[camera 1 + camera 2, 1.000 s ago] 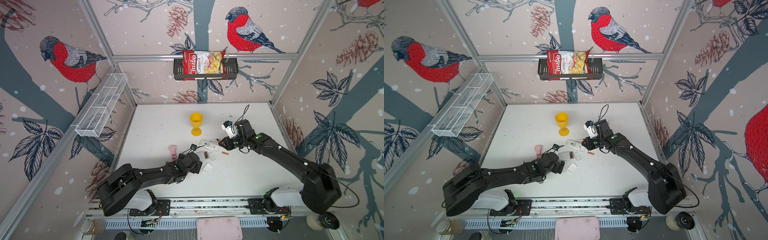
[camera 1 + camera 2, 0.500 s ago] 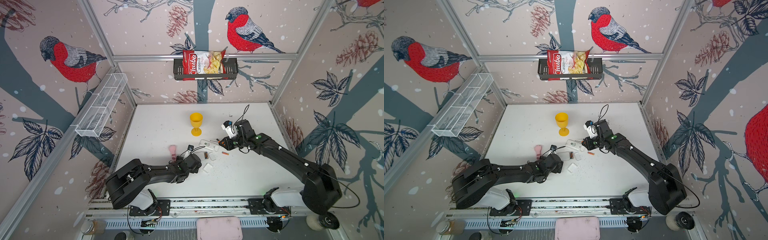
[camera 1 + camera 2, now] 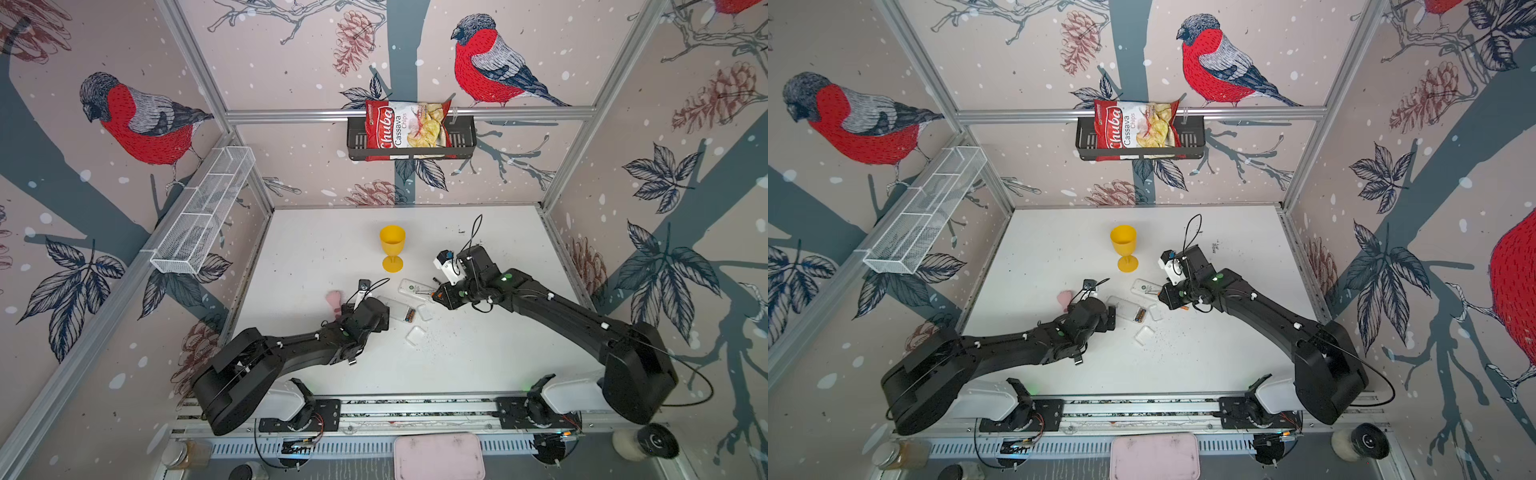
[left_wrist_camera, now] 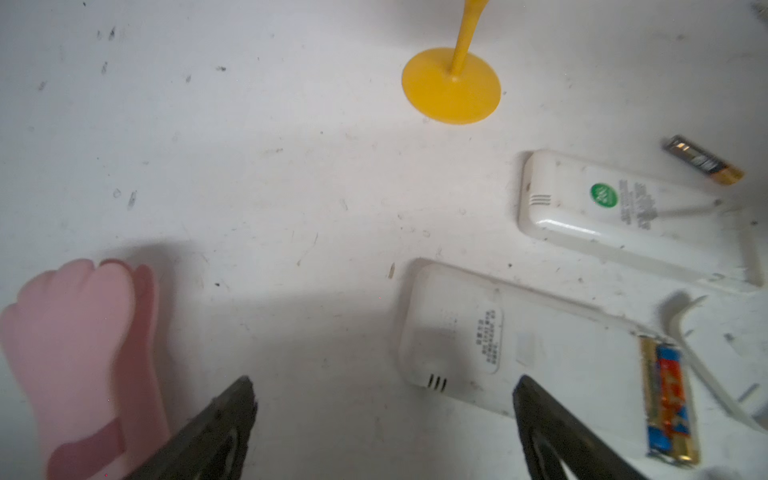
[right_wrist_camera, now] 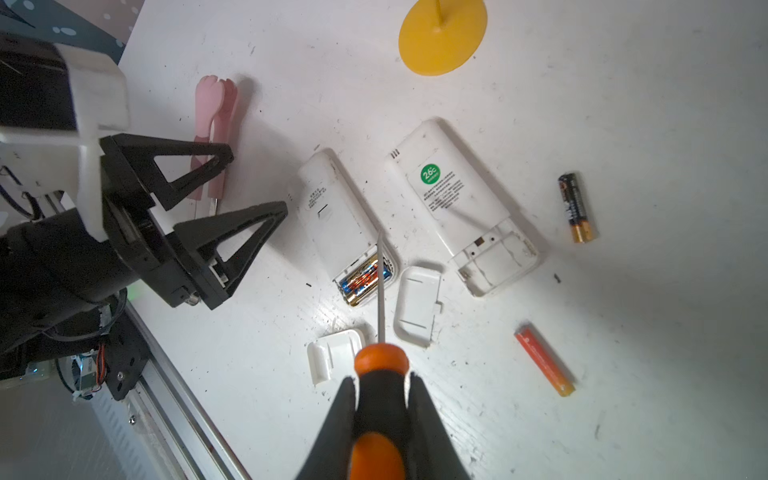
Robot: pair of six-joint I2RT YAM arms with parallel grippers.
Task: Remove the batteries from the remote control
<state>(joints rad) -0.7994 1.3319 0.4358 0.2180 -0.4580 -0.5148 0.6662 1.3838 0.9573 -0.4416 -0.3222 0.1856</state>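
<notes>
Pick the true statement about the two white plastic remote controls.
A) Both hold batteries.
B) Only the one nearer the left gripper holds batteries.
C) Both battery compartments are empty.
B: the white remote control nearer the left gripper shows coloured batteries in its open compartment; the compartment of the green-stickered remote control is bare.

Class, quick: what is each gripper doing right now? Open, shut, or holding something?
Left gripper: open, holding nothing.
Right gripper: shut on the screwdriver.
</notes>
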